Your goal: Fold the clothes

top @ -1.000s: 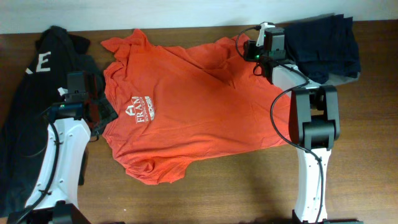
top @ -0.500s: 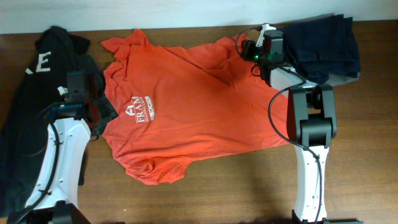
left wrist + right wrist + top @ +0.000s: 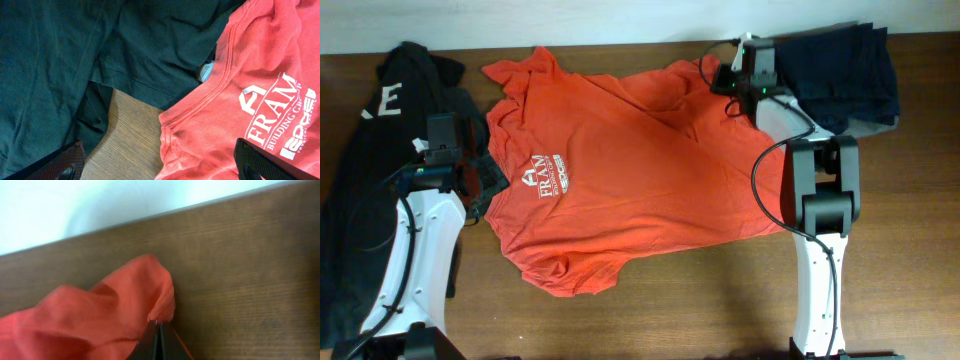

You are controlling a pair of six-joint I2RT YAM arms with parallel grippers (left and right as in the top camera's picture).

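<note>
1. Shirt (image 3: 620,170) is what the right gripper (image 3: 157,326) holds: its fingers are pressed together on a puckered corner of the red cloth, low in the centre of the right wrist view. The bite looks thin, right at the edge.
2. Around that pinch is bare table (image 3: 240,280), with a pale wall (image 3: 100,205) across the top of the frame.
3. In the overhead view this corner is the shirt's upper right one, just beside a dark pile (image 3: 850,70) in the upper right.
4. The left gripper (image 3: 159,152) has its jaws wide apart and holds nothing. It hangs over the collar (image 3: 200,95), where the shirt meets a dark garment (image 3: 60,60) filling the upper left of the left wrist view.
5. The shirt lies spread across the middle of the overhead view, logo (image 3: 542,175) up, collar at left, hem at right, wrinkled, with its lower left sleeve bunched.
6. Step in hand, as I judge it: securing the hem corner to pull it out flat; nothing is folded yet.
7. The next move likely calls for lifting that corner only just clear and pulling it outward, toward the wall. The thin pinch must not slip, and the dark pile must not be dragged along. The left gripper would probably need a hold of its own before a fold.
</note>
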